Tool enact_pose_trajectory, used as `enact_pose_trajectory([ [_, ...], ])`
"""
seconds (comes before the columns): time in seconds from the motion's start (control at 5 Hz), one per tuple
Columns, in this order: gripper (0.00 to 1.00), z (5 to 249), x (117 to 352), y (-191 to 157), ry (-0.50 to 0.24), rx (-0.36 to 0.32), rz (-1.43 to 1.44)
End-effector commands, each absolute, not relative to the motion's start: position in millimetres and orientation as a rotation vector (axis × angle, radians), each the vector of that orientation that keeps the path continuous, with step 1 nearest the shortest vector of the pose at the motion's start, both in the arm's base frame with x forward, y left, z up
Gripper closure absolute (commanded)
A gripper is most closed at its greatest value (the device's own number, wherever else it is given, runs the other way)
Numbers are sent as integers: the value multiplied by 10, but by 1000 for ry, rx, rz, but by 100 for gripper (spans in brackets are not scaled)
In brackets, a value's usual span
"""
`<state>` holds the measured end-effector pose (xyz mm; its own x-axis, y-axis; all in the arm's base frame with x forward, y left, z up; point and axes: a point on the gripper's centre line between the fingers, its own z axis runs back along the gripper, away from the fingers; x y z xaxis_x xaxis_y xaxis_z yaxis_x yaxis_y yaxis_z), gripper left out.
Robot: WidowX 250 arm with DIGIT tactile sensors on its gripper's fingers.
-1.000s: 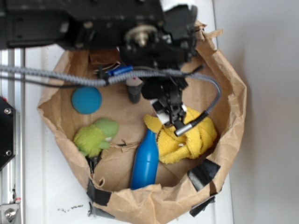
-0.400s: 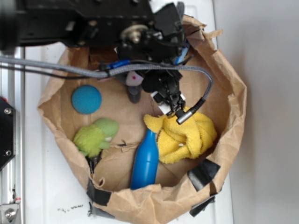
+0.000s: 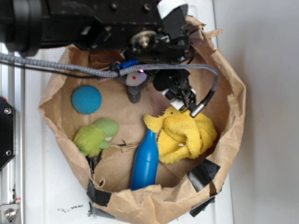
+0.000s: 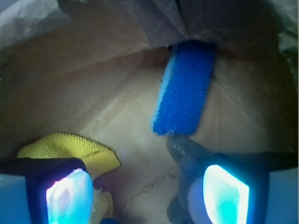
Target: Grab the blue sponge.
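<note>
The blue sponge (image 4: 184,93) is a deep blue block with a pale blue edge on its left. It leans against the brown paper wall at the far side of the wrist view. My gripper (image 4: 147,186) is open and empty, a short way in front of the sponge. Its right finger is beside the grey plush (image 4: 187,154). In the exterior view the gripper (image 3: 181,95) hangs just above the yellow cloth (image 3: 184,133). There the arm hides all of the sponge.
Everything lies inside a torn brown paper bag (image 3: 233,116). It also holds a teal ball (image 3: 86,99), a green plush (image 3: 96,135), a glossy blue bottle (image 3: 145,161) and the grey plush (image 3: 135,84). The yellow cloth's corner (image 4: 70,147) lies by my left finger.
The gripper has moved off the yellow cloth toward the back of the bag and a little to the right. It stays open. The objects have not moved.
</note>
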<state>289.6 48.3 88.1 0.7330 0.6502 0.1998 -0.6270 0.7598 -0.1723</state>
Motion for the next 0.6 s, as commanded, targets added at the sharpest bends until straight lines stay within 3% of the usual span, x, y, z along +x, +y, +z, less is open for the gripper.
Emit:
enact_pose_trajectory([
  [0.0, 0, 851, 3080, 547, -333, -80, 754],
  [0.4, 0, 720, 3233, 638, -332, -42, 805],
])
